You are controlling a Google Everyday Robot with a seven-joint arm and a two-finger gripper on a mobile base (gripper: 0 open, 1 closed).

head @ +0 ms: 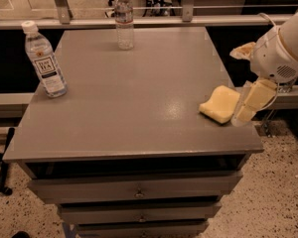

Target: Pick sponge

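Top (129,98) smooth matt grey, slight sheen. Bottle (43,61) clear plastic. Sponge (219,104) matt foam. Gripper (249,103), right edge: white plastic.

My gripper (248,104) sits at table's (139,108) 3 o'clock edge, just right of sponge (218,103); contact unclear. Labelled btl (44,61) at 10 o'clock, clear btl (123,21) at 12.
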